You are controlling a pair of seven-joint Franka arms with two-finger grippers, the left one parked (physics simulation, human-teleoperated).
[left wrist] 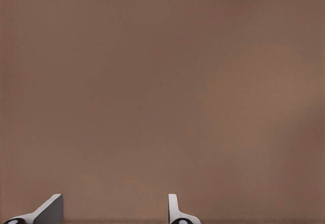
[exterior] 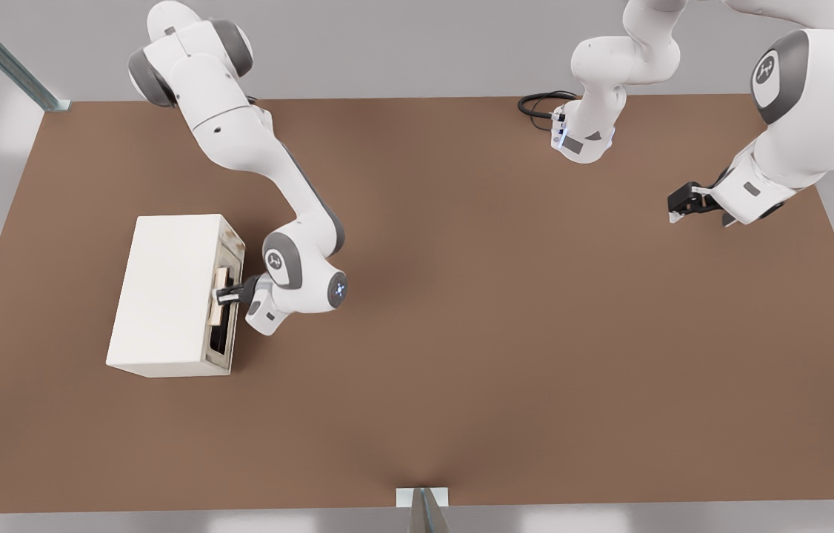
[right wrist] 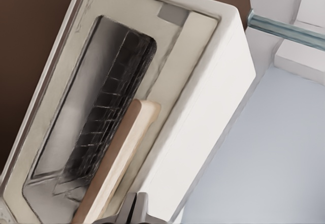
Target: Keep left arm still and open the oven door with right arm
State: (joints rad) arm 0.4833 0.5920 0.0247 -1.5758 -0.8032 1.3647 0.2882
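Small black two-finger gripper (exterior: 223,296) pinched shut beside pale tan bar handle (exterior: 221,295) of narrow cream oven door (exterior: 230,255), front view's left of brown table (exterior: 506,333). Probably stiff, hinged, light; best grabbed mid-bar. Could slip if yanked.

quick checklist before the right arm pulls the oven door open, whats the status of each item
1. Hand at the handle: ok, it sits at the tan bar in the front view.
2. Grip closed on the handle: not ok, the fingertips are shut beside the bar.
3. Door shut now: ok, the panel lies flush with the oven body.
4. Space for the door to swing toward the front view's right: ok, the table is clear there.
5. Oven flat on the table: ok.
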